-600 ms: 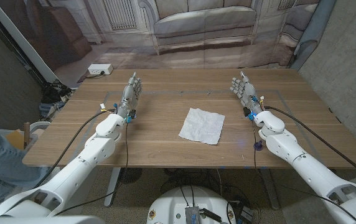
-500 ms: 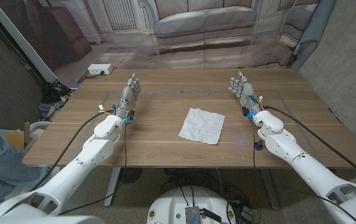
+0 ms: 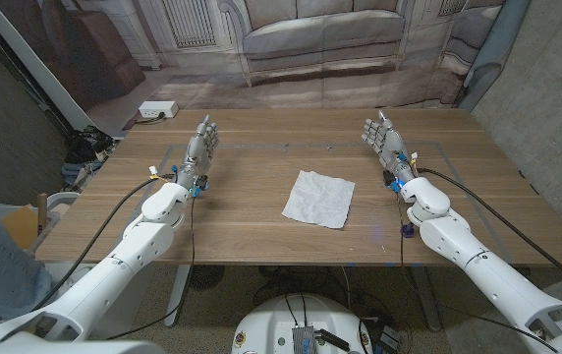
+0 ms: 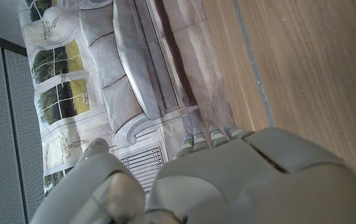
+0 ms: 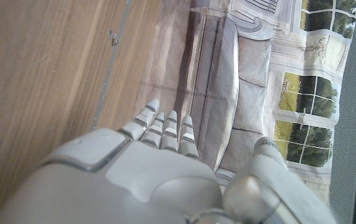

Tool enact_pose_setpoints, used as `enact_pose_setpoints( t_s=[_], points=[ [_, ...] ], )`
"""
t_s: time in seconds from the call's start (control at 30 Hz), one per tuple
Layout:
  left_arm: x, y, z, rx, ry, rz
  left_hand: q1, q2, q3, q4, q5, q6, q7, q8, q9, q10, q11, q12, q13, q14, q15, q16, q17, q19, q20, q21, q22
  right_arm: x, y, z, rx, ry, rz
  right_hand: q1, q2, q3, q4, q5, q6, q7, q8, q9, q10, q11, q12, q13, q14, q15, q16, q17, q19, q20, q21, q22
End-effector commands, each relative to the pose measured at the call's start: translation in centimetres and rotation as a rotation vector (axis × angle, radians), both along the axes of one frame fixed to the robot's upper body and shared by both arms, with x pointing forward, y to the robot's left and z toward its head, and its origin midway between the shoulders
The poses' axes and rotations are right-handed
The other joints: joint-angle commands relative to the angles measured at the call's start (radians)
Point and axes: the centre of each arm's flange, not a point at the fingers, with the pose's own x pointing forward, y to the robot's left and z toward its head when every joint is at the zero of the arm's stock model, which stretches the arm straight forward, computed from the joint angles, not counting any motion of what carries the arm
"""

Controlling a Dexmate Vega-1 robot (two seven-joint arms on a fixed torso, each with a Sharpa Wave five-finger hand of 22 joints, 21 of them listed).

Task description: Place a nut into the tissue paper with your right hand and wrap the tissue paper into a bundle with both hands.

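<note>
The fingers point(image 3: 203, 129) of the left hand point(image 3: 199, 149) reached straight out toward twelve o'clock, loosely together and released, with nothing between them. The hand stood over the wooden table point(image 3: 252, 231) at about ten o'clock from the table's middle, and its white arm point(image 3: 129, 251) ran back to the seven o'clock corner of the head view. From the left wrist camera only the fingertips point(image 4: 210, 135) peeked past the back of the hand, with bare wood beside them.

The right hand point(image 3: 386, 147) mirrored it at about two o'clock, its fingers point(image 3: 377, 130) extended and slightly apart, grasping nothing (the right wrist camera showed the fingertips point(image 5: 165, 127) straight, over plain tabletop). Its arm point(image 3: 477, 261) led off toward five o'clock.

The tissue paper point(image 3: 318, 199) lay flat and unfolded, a white square turned a little askew, just to the three o'clock side of the table's centre, well apart from both hands and nearer the right one. I could make out a small purple nut on the table, close beside the right arm.

A printed sofa backdrop point(image 3: 310, 39) hung beyond the far edge at twelve o'clock.
</note>
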Motion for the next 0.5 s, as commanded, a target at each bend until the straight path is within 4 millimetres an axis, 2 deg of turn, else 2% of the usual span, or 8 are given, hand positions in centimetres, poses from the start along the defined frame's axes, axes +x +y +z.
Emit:
enact_pose_setpoints(
  t_s=[0.03,0.3,0.5],
  points=[
    [-0.8,-1.1,0.3,0.03,0.011,0.014,0.008,0.005,0.006,-0.003,0.006,0.009,-0.001,0.008,0.004,0.005,0.0,0.007,0.004,0.009,0.001,0.007,0.001,0.009,-0.042,0.007,0.002,-3.3,-1.8,-0.5,0.018,-0.048,0.018,0.014,0.004,0.003,-0.01,0.001,0.013,0.001,0.01,0.002,0.018,-0.002,0.006,0.004,0.009,-0.001,0.004,0.002,0.012,-0.029,0.0,0.004],
    [-1.7,-1.7,0.6,0.031,0.019,0.041,0.016,0.012,0.009,-0.007,0.008,0.021,0.0,0.011,0.004,0.015,0.004,0.009,0.004,0.022,0.001,0.01,0.001,0.016,-0.038,0.009,0.001,-4.1,-3.5,-0.4,0.017,-0.074,0.031,0.02,0.006,0.005,-0.015,0.001,0.021,-0.001,0.011,0.002,0.037,-0.001,0.012,0.004,0.026,-0.001,0.007,0.002,0.029,-0.032,0.0,0.004],
    [-2.1,-2.8,0.2,0.009,0.009,0.054,0.037,0.025,0.013,-0.017,0.009,0.061,-0.002,0.021,0.004,0.063,0.004,0.022,0.005,0.059,-0.006,0.016,0.0,0.041,-0.033,0.016,0.001,-5.2,-4.7,-0.8,0.022,-0.087,0.025,0.025,0.007,0.006,-0.019,0.001,0.034,-0.005,0.014,0.002,0.056,-0.011,0.017,0.004,0.037,-0.006,0.007,0.003,0.038,-0.031,-0.002,0.004]
  ],
)
